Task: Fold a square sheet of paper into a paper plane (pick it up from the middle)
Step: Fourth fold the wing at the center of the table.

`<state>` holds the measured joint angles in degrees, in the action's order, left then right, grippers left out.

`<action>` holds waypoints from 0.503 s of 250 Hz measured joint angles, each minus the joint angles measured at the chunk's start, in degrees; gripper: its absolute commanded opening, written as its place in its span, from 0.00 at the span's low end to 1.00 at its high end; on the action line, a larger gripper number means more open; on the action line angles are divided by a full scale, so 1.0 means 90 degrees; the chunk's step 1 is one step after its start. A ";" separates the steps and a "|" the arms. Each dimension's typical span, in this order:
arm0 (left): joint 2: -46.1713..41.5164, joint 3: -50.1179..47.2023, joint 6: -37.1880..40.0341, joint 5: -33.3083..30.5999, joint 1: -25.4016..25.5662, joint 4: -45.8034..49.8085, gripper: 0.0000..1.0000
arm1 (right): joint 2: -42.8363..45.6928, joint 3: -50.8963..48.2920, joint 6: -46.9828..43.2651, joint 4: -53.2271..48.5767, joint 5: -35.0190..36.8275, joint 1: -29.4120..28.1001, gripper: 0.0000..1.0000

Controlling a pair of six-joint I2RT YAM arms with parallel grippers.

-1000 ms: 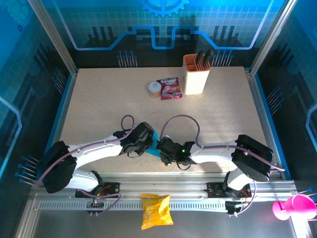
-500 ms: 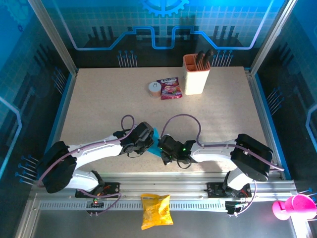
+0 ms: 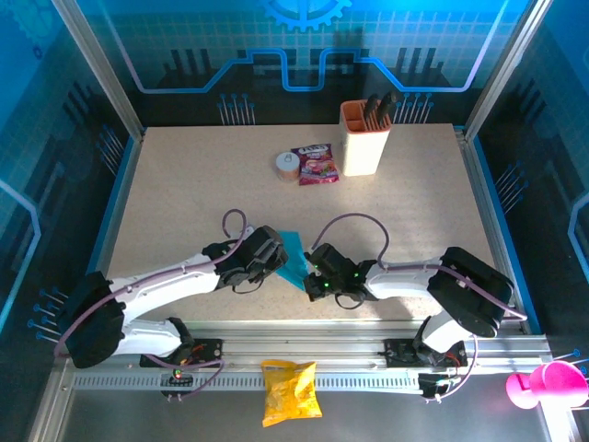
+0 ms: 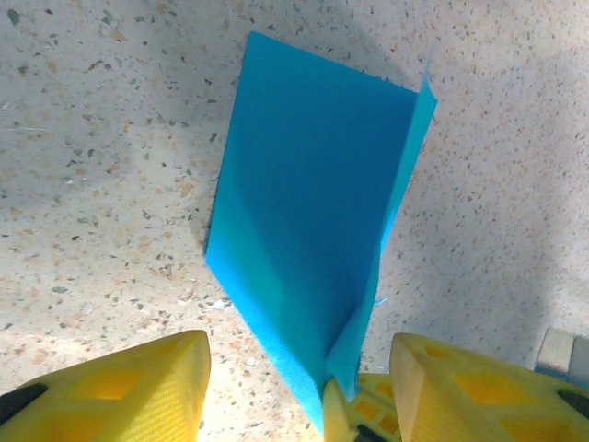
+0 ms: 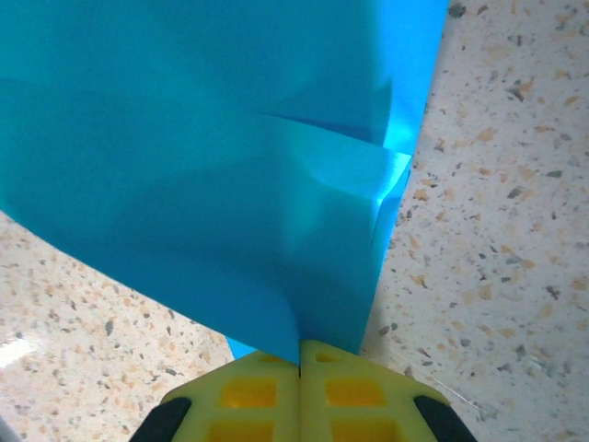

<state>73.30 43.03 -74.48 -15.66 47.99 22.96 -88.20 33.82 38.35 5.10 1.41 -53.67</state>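
Folded sheet of paper lying on the speckled surface between the two arms. The right pincer is pressed together on the sheet's near end, pinching it where several layers meet. The left pincer is spread, with one yellow finger on either side of that same end, and neither finger appears to touch the paper. From the left pincer the sheet lies straight ahead. Its long axis runs directly away from the pincer, from the narrow near tip to a wider, squared far edge. One flap stands up along the side toward the left pincer's right finger, while the rest lies nearly flat. Both arms are close, the right already gripping and the left straddling the tip. Judged from this layout, the next fold turns on the raised flap: the left pincer seems placed to close on it or press it down along the long axis while the right anchors the tip.
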 measured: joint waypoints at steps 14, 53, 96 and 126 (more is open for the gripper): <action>-0.0032 -0.0005 0.0066 -0.0029 0.0041 0.0044 0.55 | 0.0012 -0.0109 0.0063 0.0197 -0.0238 0.0138 0.00; -0.0100 -0.0015 0.0260 -0.0066 0.0083 0.0039 0.56 | 0.0012 -0.0294 0.0199 0.0544 -0.0772 0.0430 0.00; -0.0100 -0.0114 0.0622 -0.0070 0.0148 -0.0136 0.60 | 0.0012 -0.0304 0.0248 0.0542 -0.1071 0.0532 0.00; -0.0100 -0.0138 0.0974 -0.0119 0.0153 -0.0270 0.62 | 0.0012 -0.0294 0.0243 0.0457 -0.1256 0.0573 0.00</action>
<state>72.40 41.78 -65.71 -16.73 49.36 20.53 -88.09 31.18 40.53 9.21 -9.89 -48.51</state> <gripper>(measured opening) 0.616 0.049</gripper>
